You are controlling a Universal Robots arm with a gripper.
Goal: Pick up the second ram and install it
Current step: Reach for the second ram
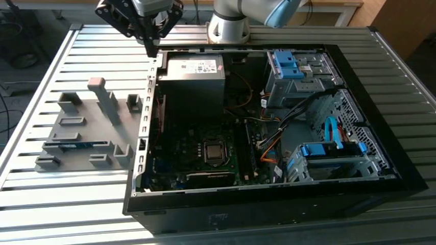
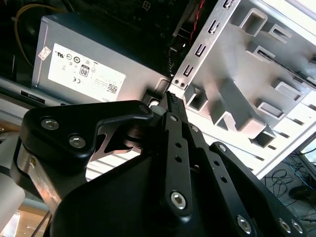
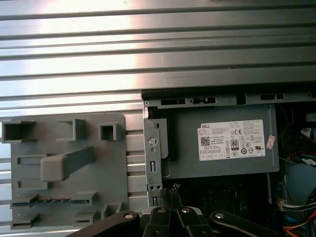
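The second ram [image 1: 73, 146] lies in a slot of the grey holder plate [image 1: 102, 117], which rests on the slatted metal table [image 1: 68, 204] at the exterior view's left of the open computer case [image 1: 381, 153]. The ram is a thin, long and narrow stick. In the exterior view only its blue-teal edge shows above the slot, on the near part of the plate. In the first wrist view it [image 3: 52, 201] looks like a dark strip with small notches along it. The gripper [image 1: 151, 52] hangs over the far corner of the case on the exterior view's left, just above the metal edge beside the grey power supply [image 1: 195, 69]. It is well apart from the ram. Its jaws are pressed together, with nothing between them, and in both wrist views the black fingers meet in one fine tip [image 2: 170, 96] [image 3: 168, 191]. Inside the case, blue drive brackets [image 1: 289, 64] sit at the far right.
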